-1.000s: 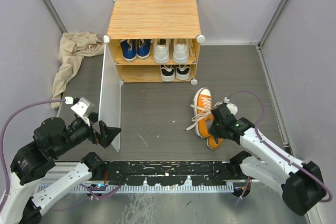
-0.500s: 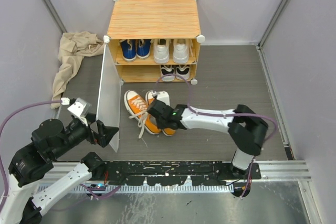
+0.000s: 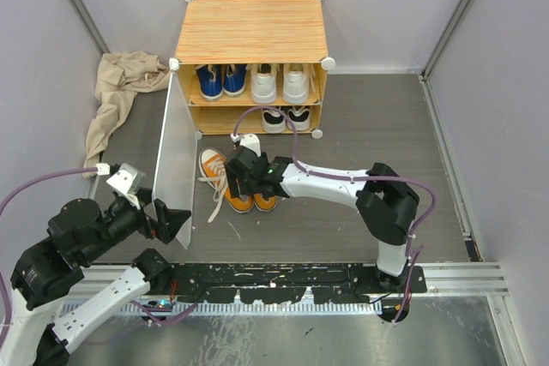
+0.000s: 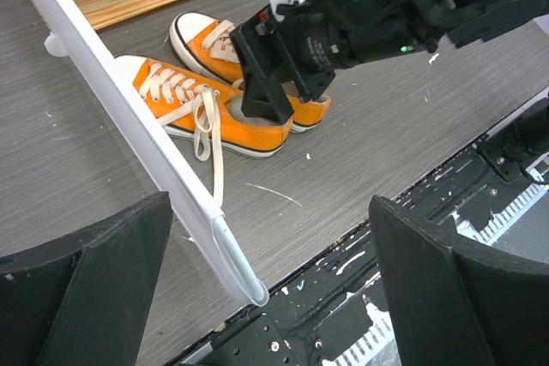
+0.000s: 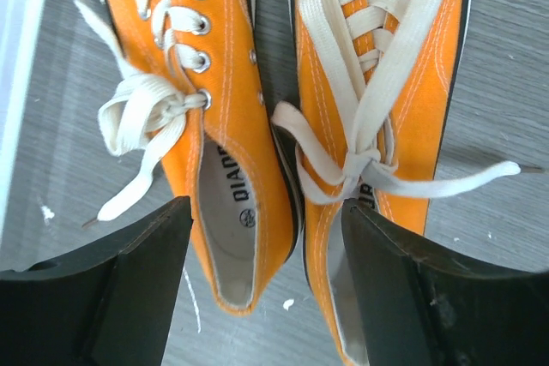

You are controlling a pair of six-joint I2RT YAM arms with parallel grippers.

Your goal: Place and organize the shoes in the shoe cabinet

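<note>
The orange shoes (image 3: 225,186) with white laces lie side by side on the floor in front of the shoe cabinet (image 3: 251,30), toes toward it. My right gripper (image 3: 244,181) hovers over their heels, open; its fingers (image 5: 129,289) straddle both heel ends (image 5: 249,212) without squeezing them. Blue shoes (image 3: 220,80) and white shoes (image 3: 279,83) stand on the upper shelf, black shoes on the lower one. My left gripper (image 4: 270,289) is open, with the lower corner of the swung-out door (image 4: 227,255) between its fingers, untouched.
The pale door (image 3: 174,152) stands open, running from the cabinet's left corner down toward my left arm, just left of the orange pair. A beige cloth (image 3: 120,92) lies crumpled at the back left. Grey walls close in on both sides.
My right arm carried the orange pair from the right side across to the space in front of the cabinet, then opened and let them go. The left gripper shifted slightly nearer along the door.
</note>
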